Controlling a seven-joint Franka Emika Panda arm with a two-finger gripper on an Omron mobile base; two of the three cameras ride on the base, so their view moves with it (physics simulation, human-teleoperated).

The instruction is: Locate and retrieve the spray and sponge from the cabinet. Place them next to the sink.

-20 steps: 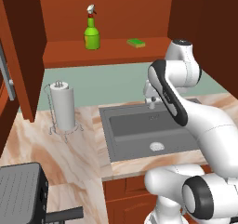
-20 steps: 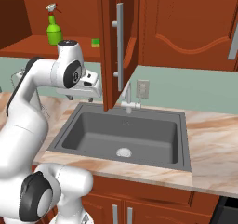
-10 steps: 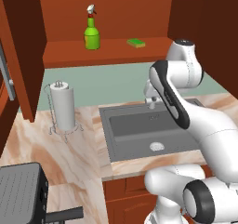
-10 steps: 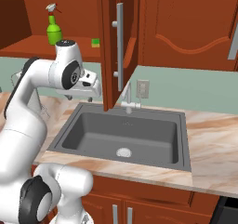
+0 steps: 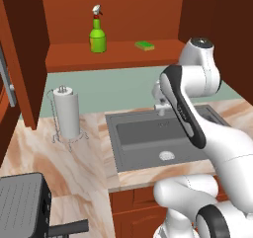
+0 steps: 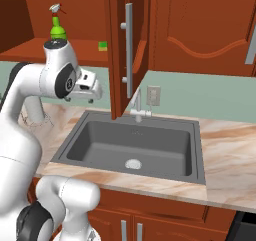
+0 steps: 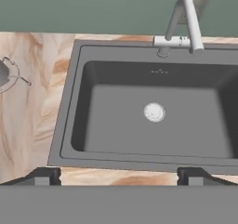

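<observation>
Hovering above the sink, pincer wide apart, empty.

Bright green spray and sponge — reddish-brown cabinet, dark grey sink.

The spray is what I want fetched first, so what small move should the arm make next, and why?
Probably lift the open gripper up toward the cabinet shelf. It is empty and looks down into the sink, while the spray stands upright on the shelf, left of the sponge.
</observation>
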